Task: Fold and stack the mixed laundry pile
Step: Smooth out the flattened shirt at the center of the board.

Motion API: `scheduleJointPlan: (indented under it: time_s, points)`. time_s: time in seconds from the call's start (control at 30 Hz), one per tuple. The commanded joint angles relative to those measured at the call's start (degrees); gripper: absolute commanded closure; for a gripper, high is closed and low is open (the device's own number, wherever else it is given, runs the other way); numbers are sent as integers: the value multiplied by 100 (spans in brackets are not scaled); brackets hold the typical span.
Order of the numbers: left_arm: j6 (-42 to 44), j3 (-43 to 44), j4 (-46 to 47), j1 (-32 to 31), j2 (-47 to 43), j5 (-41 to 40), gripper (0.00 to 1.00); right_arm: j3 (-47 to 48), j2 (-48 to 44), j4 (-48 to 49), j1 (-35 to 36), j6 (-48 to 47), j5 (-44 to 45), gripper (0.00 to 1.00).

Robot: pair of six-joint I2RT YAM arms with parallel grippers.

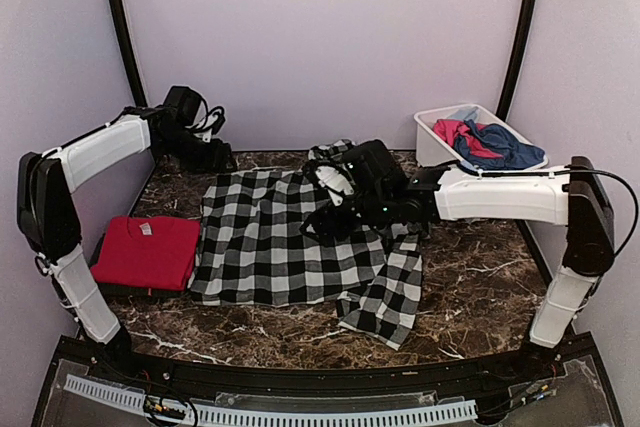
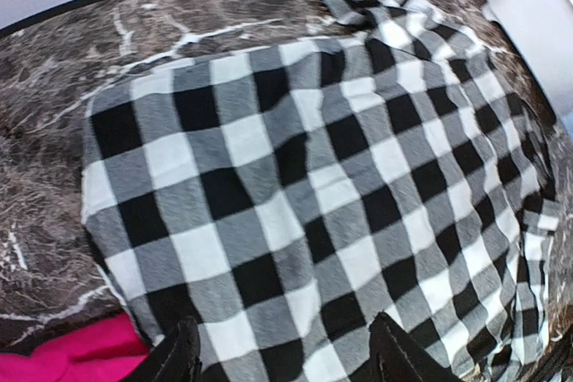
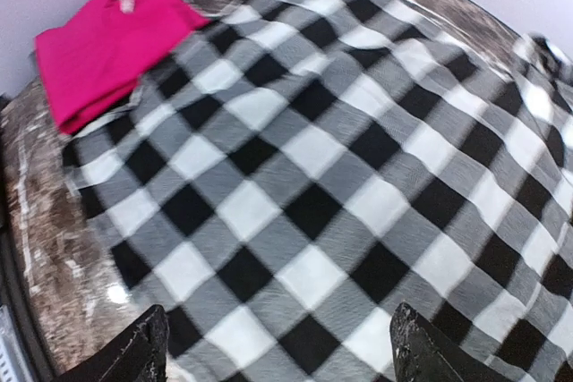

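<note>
I note the checked garment [image 1: 270, 237] lying spread flat mid-surface [image 1: 480, 292], the folded red tee [image 1: 148, 252] just beside its left edge, more laundry pieces [image 1: 485, 142] in the white tub [image 1: 428, 145], and the left gripper [image 2: 286, 360] and right gripper [image 3: 286, 351] both spread, pinching nothing.

Top external: looks down from high at the near edge over the whole table [image 1: 480, 297]. Wrist views: close, tilted down onto the checked garment [image 2: 313, 176], sharing it and the red tee [image 3: 107, 38].
</note>
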Motion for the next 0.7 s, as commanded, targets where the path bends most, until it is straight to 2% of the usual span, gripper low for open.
scheduleJointPlan:
  time_s: [0.0, 0.1, 0.23, 0.33, 0.47, 0.57, 0.67]
  points:
    - [-238, -1059, 302, -502, -517, 93, 38, -56, 371, -367, -797, 434, -148, 19]
    - [-326, -1774, 467, -727, -694, 92, 45, 234, 730, -652, -1247, 482, -72, 22]
    - [-49, -2180, 172, -1198, -904, -69, 54, 339, 880, -984, -1549, 479, -347, 26]
    - [170, -2409, -221, -1562, -1154, -206, 56, 205, 785, -1301, -1555, 434, -666, 30]
    - [127, -2613, -883, -1743, -1348, -439, 58, -284, 420, -1286, -1442, 538, -1485, 34]
    - [-34, -2670, -1376, -1887, -1318, -853, 61, -352, 438, -1428, -1158, 527, -1361, 37]
    - [-82, -2411, -1768, -1996, -1009, -983, 62, -297, 775, -1524, -1224, 604, -1230, 38]
